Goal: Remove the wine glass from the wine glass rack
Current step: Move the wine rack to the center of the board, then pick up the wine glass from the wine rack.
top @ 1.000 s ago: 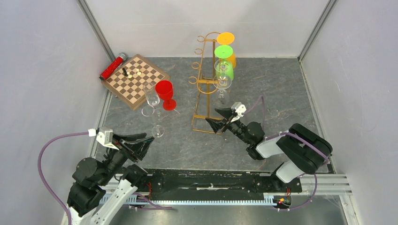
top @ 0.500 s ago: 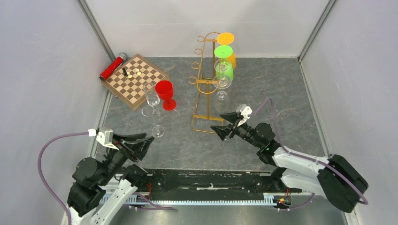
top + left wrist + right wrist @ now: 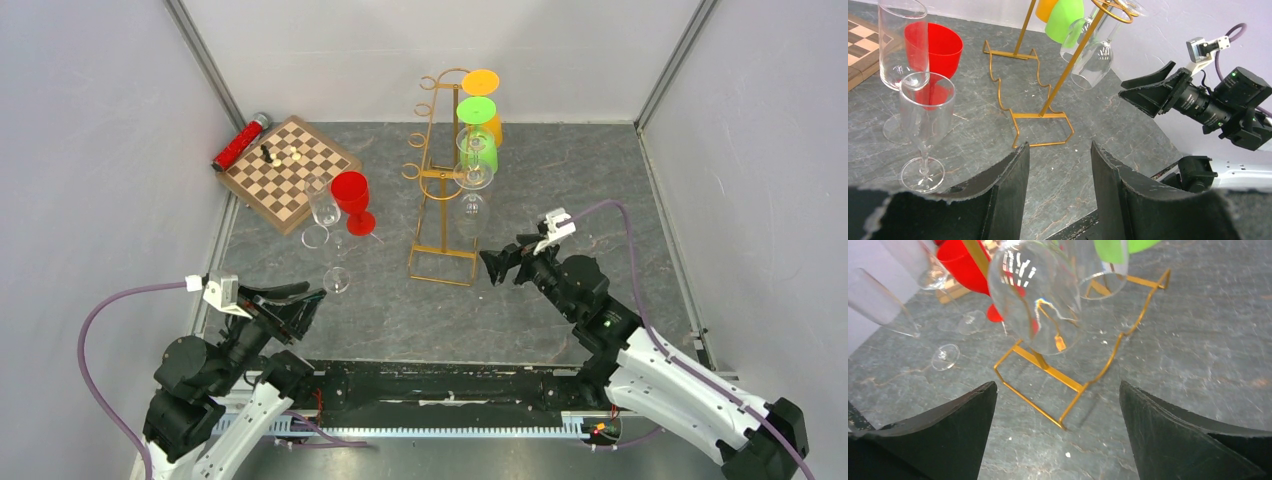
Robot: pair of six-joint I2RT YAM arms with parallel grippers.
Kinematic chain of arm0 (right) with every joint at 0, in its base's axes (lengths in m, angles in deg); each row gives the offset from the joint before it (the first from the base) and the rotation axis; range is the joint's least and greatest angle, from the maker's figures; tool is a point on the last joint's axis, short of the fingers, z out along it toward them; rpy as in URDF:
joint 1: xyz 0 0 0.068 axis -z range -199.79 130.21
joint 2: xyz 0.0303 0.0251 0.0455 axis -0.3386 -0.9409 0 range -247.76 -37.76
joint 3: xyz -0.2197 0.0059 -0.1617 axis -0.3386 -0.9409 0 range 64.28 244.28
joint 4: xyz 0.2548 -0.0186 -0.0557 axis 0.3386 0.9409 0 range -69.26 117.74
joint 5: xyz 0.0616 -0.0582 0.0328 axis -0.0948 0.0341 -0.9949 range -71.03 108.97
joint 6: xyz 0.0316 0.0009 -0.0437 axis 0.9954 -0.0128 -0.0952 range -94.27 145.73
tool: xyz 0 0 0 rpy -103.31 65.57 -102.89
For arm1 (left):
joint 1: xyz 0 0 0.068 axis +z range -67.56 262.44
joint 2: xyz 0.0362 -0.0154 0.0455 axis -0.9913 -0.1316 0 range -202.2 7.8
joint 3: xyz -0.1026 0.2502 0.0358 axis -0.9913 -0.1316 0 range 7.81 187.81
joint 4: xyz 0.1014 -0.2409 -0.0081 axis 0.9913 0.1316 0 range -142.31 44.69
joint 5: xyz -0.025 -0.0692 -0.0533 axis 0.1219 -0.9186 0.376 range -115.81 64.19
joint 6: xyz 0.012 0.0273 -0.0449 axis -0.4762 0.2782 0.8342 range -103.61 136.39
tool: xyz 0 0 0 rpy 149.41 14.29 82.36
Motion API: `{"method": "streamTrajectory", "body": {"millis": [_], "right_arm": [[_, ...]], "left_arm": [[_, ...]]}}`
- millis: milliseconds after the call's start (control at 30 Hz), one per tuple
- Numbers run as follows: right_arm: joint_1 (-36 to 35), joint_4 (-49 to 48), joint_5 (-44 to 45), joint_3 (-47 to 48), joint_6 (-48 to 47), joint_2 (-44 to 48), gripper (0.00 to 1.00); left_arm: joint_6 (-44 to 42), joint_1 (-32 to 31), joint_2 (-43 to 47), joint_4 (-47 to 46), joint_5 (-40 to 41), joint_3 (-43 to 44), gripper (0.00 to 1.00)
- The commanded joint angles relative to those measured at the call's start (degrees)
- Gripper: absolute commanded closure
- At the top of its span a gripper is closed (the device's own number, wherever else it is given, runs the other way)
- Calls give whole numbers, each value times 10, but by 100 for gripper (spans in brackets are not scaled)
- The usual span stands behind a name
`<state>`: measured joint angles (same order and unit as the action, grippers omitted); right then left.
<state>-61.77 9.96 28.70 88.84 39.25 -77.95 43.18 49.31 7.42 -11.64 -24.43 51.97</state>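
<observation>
The gold wire wine glass rack (image 3: 436, 175) stands mid-table on its rectangular base (image 3: 1048, 371). Glasses hang upside down on its right side: orange (image 3: 482, 85), green (image 3: 478, 112) and two clear wine glasses (image 3: 472, 190), lowest. In the right wrist view the nearer clear glass's bowl (image 3: 1034, 295) hangs just ahead of the open jaws. My right gripper (image 3: 501, 263) is open and empty, right of the rack's base, below the clear glasses. My left gripper (image 3: 300, 300) is open and empty at the near left. In the left wrist view the rack (image 3: 1048, 100) stands ahead.
A red goblet (image 3: 352, 200) and clear glasses (image 3: 324, 215) stand left of the rack, a small clear glass (image 3: 337, 279) nearer my left gripper. A chessboard (image 3: 289, 170) and a red cylinder (image 3: 240, 142) lie at the back left. Grey walls close in both sides.
My right arm has swung to the right and stretched out; its gripper moved right and slightly away from the rack's base, still open. The left arm has not moved.
</observation>
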Motion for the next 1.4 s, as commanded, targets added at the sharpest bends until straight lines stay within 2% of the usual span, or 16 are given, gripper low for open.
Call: {"method": "streamTrajectory", "body": {"millis": [0, 133, 233, 500, 900, 1133, 1367], "right_arm": [[0, 120, 44, 74, 31, -14, 8], [0, 192, 48, 142, 52, -22, 8], [0, 240, 55, 195, 61, -20, 5], [0, 345, 45, 341, 99, -54, 10], [10, 405, -8, 554, 189, -167, 20], [49, 415, -32, 566, 278, -188, 31], [118, 408, -140, 559, 322, -214, 37]], "left_arm": [[-16, 3, -11, -8, 10, 1, 45], [-11, 3, -27, -5, 11, 5, 45], [-6, 3, -37, -1, 21, 7, 45], [18, 3, -63, 9, 65, 13, 46], [-39, 3, -124, 7, 47, 17, 45], [-34, 3, -109, 1, 27, 2, 44], [-30, 3, -117, 4, 26, 1, 43]]}}
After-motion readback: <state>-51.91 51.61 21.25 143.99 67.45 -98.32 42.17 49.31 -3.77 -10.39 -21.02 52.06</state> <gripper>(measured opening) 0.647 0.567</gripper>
